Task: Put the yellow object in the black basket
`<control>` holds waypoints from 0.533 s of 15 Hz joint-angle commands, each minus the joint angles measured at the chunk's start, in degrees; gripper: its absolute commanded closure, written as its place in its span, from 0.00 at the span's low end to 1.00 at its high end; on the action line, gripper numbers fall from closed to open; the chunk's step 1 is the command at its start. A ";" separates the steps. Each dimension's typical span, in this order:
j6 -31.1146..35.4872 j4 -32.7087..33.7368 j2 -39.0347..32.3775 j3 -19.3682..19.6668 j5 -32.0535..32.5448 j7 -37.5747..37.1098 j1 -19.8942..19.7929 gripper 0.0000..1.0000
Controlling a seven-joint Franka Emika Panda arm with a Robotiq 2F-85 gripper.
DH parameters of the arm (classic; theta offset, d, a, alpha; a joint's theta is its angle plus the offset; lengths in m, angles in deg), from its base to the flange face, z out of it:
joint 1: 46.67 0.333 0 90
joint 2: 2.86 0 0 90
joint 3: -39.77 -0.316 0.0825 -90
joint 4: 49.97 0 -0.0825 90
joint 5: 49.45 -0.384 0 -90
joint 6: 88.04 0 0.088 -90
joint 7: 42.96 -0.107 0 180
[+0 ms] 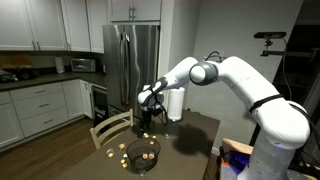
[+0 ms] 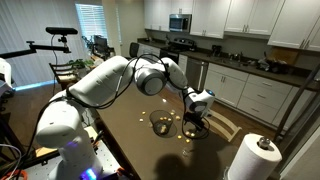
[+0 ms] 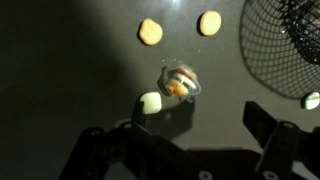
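Two round yellow pieces (image 3: 150,32) (image 3: 210,22) lie on the dark table in the wrist view, beside the black wire basket (image 3: 290,40) at the upper right. A pale yellow piece (image 3: 150,102) lies close to my left finger. My gripper (image 3: 190,140) is open and empty, hovering above the table with nothing between its fingers. In both exterior views the gripper (image 1: 148,108) (image 2: 195,118) hangs over the table near the basket (image 1: 140,153) (image 2: 162,125). Small yellow pieces (image 1: 122,148) (image 2: 186,130) lie scattered around the basket.
A clear-wrapped orange item (image 3: 180,83) lies between the yellow pieces and my gripper. Another pale piece (image 3: 312,100) lies under the basket's edge. A white paper-towel roll (image 1: 175,103) (image 2: 255,158) stands on the table. A wooden chair (image 1: 110,128) stands at the table's edge.
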 commanded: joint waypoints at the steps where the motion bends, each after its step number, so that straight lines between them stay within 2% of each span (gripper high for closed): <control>1: 0.14 0.83 -0.84 0.32 0.72 -1.00 0.32 0.00; 2: 0.09 0.88 -0.87 0.53 0.90 -1.20 0.43 0.00; 3: -0.05 0.94 -0.81 0.51 0.88 -1.09 0.34 0.10; 4: -0.10 0.98 -0.84 0.44 0.81 -0.97 0.26 0.28; 8: -0.01 1.21 -1.13 0.40 0.78 -0.83 0.22 0.54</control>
